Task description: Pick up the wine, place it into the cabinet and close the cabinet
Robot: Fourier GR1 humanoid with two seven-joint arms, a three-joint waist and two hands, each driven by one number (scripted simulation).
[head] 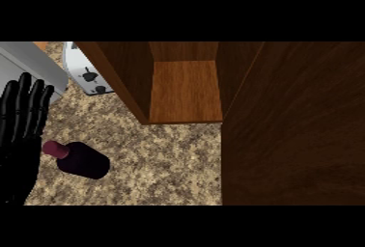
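The left hand point(20, 135) showed at the left edge of the head view, rising from the lower left corner. It was black, with its fingers point(25, 96) straight, held close together and pointing up toward the top of the view. It held nothing. The right hand and both forearms were out of view.

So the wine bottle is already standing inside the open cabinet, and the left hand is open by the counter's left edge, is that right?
Not quite. The head view shows the wine bottle standing on the counter, outside the open cabinet. The left hand is indeed open at the left edge.
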